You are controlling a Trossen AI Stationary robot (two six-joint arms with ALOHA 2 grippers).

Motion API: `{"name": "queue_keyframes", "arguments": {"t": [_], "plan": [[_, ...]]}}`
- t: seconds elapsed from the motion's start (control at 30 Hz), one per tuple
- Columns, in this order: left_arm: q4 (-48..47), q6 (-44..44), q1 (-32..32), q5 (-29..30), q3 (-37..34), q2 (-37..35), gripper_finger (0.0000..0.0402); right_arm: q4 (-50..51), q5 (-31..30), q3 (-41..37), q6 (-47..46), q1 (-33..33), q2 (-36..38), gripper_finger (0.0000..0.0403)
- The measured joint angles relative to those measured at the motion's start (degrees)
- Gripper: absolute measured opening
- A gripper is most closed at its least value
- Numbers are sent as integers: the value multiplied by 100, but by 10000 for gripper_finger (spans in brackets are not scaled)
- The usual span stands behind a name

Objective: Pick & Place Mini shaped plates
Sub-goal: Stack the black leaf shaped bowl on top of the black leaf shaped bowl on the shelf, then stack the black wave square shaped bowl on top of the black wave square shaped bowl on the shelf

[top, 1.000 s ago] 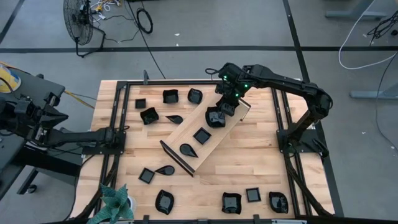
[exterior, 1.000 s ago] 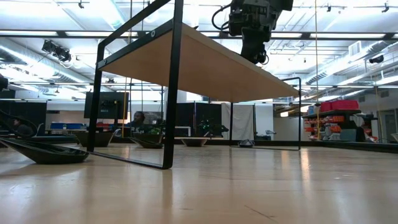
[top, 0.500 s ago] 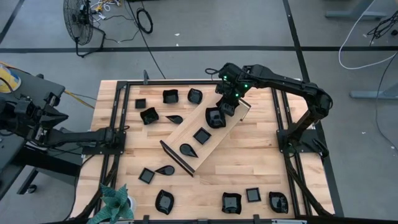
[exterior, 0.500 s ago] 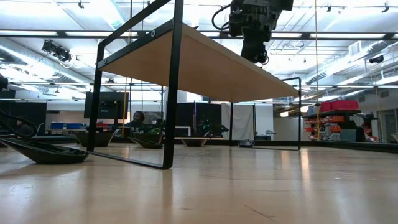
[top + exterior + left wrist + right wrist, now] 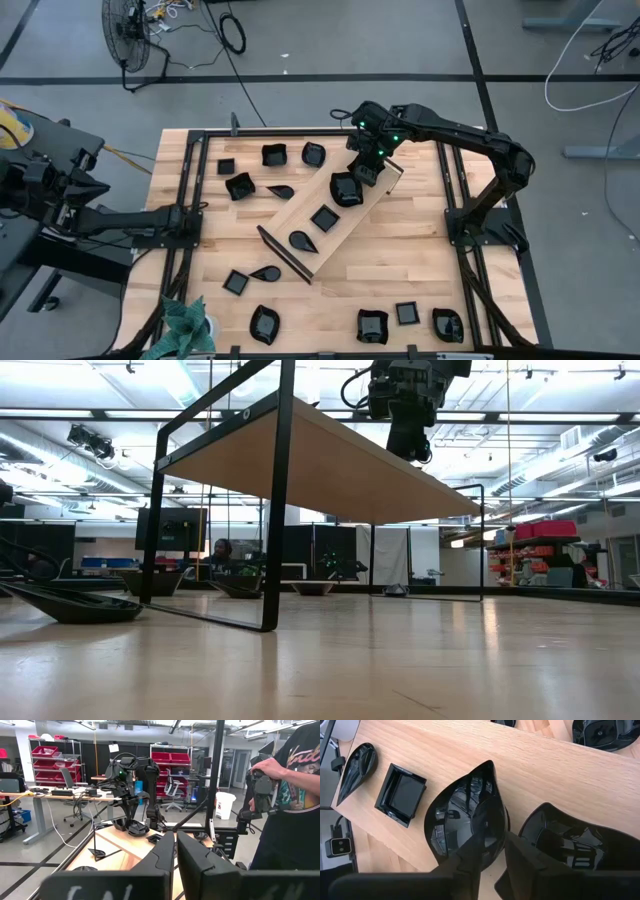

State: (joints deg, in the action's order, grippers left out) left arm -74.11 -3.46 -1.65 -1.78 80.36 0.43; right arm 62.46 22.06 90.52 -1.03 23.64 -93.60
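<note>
A long light-wood tray [image 5: 345, 215] stands slantwise at mid-table on black end frames. It carries a teardrop plate [image 5: 300, 240], a square plate [image 5: 324, 217] and a leaf-shaped plate [image 5: 462, 815], with a further black plate [image 5: 565, 845] beside that one. My right gripper [image 5: 501, 834] slants down over the tray's far end [image 5: 363, 176], open by a narrow gap. One finger is above the leaf-shaped plate's hollow and the other outside its rim. My left gripper [image 5: 175, 851] is shut and empty, drawn back at the table's left edge. My right gripper straddles the leaf-shaped plate's rim [image 5: 504, 822] on the side toward the tray's far end, slanting down from above. The plate lies on the tray. I cannot tell whether either finger touches it.
More black plates lie on the table at the far left [image 5: 273, 155] and along the near edge [image 5: 372, 325]. A potted plant [image 5: 185, 328] stands at the near left corner. Black frame rails [image 5: 455, 190] border both sides. A person [image 5: 292, 795] stands beyond the table.
The leaf-shaped plate under my right gripper now lies a little flatter on the tray than a second ago.
</note>
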Motion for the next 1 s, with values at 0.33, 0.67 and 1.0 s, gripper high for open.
{"name": "queue_keyframes", "arguments": {"t": [0.33,0.67,1.0], "plan": [[2,0,0,2,0,-2,25,0,0,0,24,0,0,119],[2,0,2,0,0,-2,25,-6,2,0,19,0,0,180],[0,0,0,2,0,-2,25,8,-7,0,4,-26,215,210]]}}
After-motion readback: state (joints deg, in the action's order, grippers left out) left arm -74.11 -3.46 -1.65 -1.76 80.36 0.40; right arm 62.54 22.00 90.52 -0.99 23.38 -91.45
